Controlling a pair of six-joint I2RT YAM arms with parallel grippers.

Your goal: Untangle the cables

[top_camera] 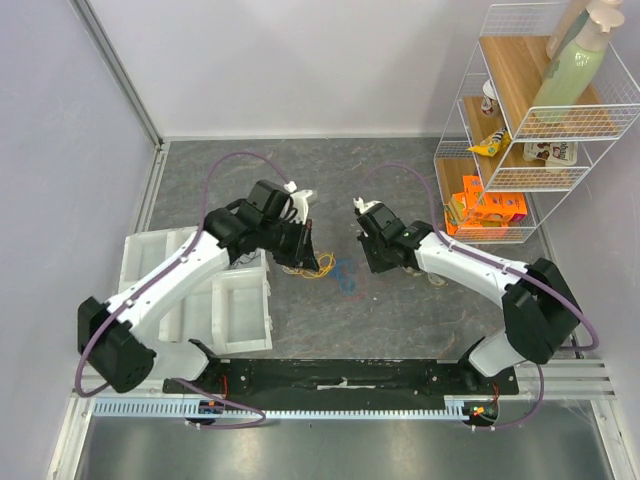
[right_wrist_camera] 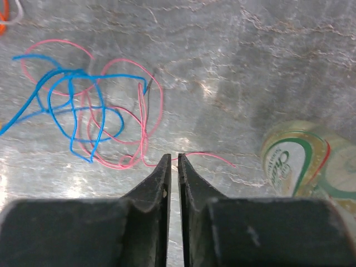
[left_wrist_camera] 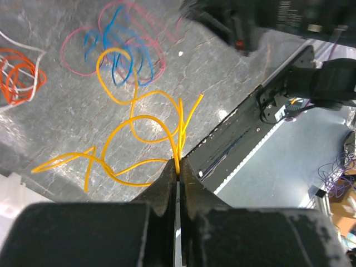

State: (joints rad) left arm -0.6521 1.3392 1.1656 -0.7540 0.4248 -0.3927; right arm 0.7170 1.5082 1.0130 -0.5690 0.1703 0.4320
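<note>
Bins (top_camera: 243,308) of white plastic stand at the left edge of the table (top_camera: 400,325), and the left arm crosses over them, so much of their inside is hidden. At the right edge a wire rack (top_camera: 520,180) holds a green bottle (top_camera: 570,65) on its top shelf, a yellow packet (top_camera: 490,143) on the middle one and an orange box (top_camera: 487,208) on the lowest; the other small things on it are too small to tell. A can (right_wrist_camera: 300,158) with green and red print is on the table by the right gripper (right_wrist_camera: 173,158), and a finger cuts off part of it.

The cables lie in a loose bunch near the middle of the table, between the two grippers. The left gripper (left_wrist_camera: 178,167) has its jaws pressed together on the yellow cable (left_wrist_camera: 133,125), whose loops spread out over the table from the tips. Beyond it the blue cable (right_wrist_camera: 72,105) is wound through the pink cable (right_wrist_camera: 146,125), and one yellow loop lies over the edge of that knot. The orange cable (left_wrist_camera: 16,75) is coiled apart from the others, with a white strand (left_wrist_camera: 25,49) around it, both cut off by the edge of the left wrist view.

The right gripper's jaws are down to a thin slit. A pink strand runs across just at their tips, but I cannot tell whether it is pinched or only passes behind
</note>
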